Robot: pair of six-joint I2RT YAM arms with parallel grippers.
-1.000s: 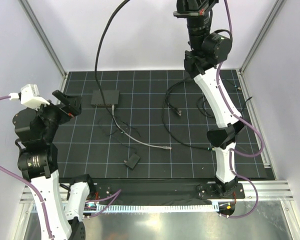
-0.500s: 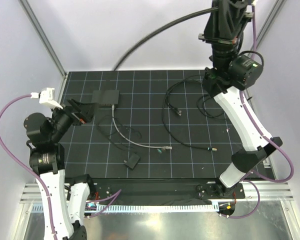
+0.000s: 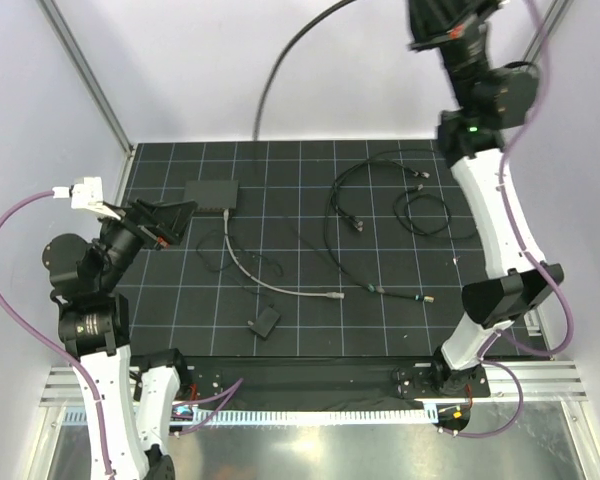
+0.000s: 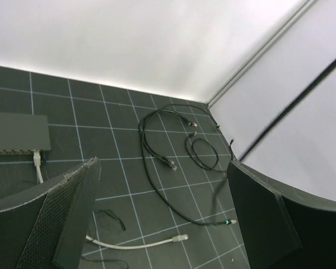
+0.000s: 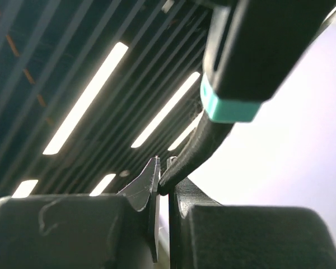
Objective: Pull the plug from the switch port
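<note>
Seen from above, a dark gridded worktop (image 3: 380,330) carries a flat dark-grey switch (image 3: 211,194) at its back left. A white cable (image 3: 245,270) is plugged into the switch's near edge; its plug (image 4: 37,158) sits in a port, and the cable runs towards the front and to the right of the switch, ending in a loose connector on the grid. A small black block (image 3: 265,322) lies well in front of the switch. Several thin black cables (image 3: 380,200) lie looped well to the right of the switch. The left gripper (image 3: 175,215) hangs just left of the switch and slightly nearer the front, apart from it, with its jaws spread wide and nothing between them; its wrist view shows both fingers (image 4: 73,213) framing the grid, with the switch at the far left. The right arm is raised high above the worktop, well to the right of the switch. The right gripper (image 5: 162,185), seen from its wrist camera against ceiling lights, is closed on a black cable (image 5: 196,151) that leads up to a black connector body with a teal band (image 5: 235,67). From above, a thick black cable (image 3: 259,100) arcs down from the top of the view towards the back edge of the worktop, beyond the switch and to its right; its lower end cannot be made out.
</note>
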